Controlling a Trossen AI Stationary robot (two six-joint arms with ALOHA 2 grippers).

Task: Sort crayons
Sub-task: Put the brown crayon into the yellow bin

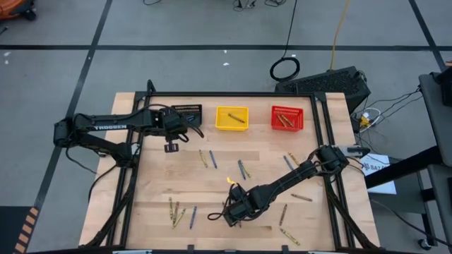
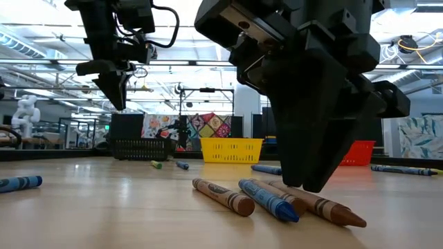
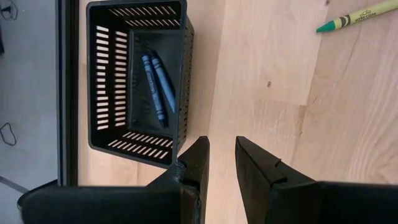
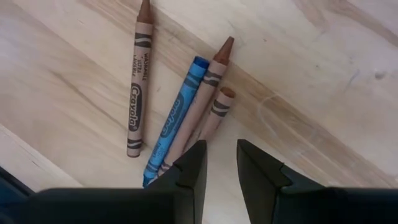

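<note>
Crayons (image 4: pixel 180 118) lie scattered over the wooden bench (image 1: pixel 212 204), with a knot of four under the right claw (image 4: pixel 217 163): three brown and one blue, the blue and two browns touching side by side, one brown a little apart. They look light, stiff and thin, with paper wrappers that should give fair grip, though a hard pinch or a bend could snap one. The best hold is probably across the wrapped middle, and the packed three will likely be awkward to separate. The right claw hangs low over them, its fingers parted by a narrow gap, pinching nothing. The left claw (image 3: pixel 221 155), likewise slightly parted and empty, sits beside the black bin (image 3: pixel 180 37), which holds two blue crayons. One brown wrapper reads "Crayola"; the left arm (image 1: pixel 106 128) reads "TROSSEN".
</note>
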